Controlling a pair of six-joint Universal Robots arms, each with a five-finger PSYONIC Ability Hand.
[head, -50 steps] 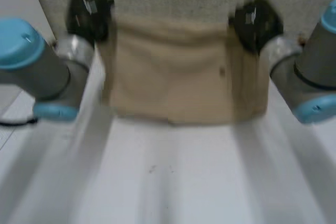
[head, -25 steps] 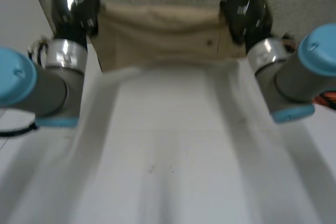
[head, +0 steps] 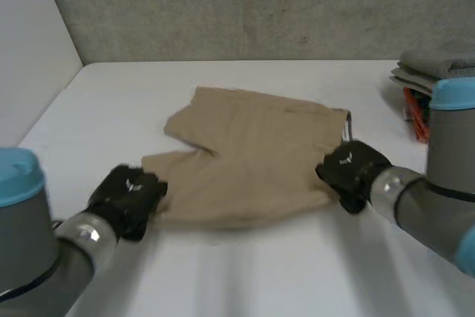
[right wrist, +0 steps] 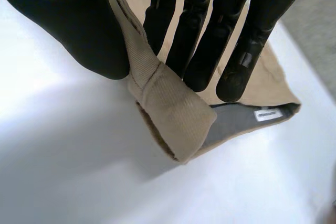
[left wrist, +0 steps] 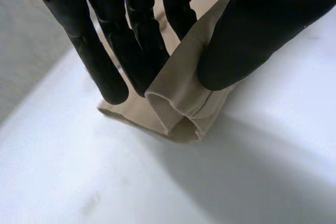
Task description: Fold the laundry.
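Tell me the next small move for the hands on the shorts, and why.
Probably raise both pinched corners slightly and carry the near edge over to the far edge. The tan shorts lie spread on the table, unfolded; the left hand pinches the near leg hem and the right hand the near waistband corner, so that edge is held at both ends.

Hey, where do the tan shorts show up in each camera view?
Head view: shorts spread mid-table, left hand at their near-left corner, right hand at the near-right.
Left wrist view: a shorts corner pinched between thumb and fingers.
Right wrist view: a shorts corner pinched likewise, grey lining showing.
Shared landmark: the white table.
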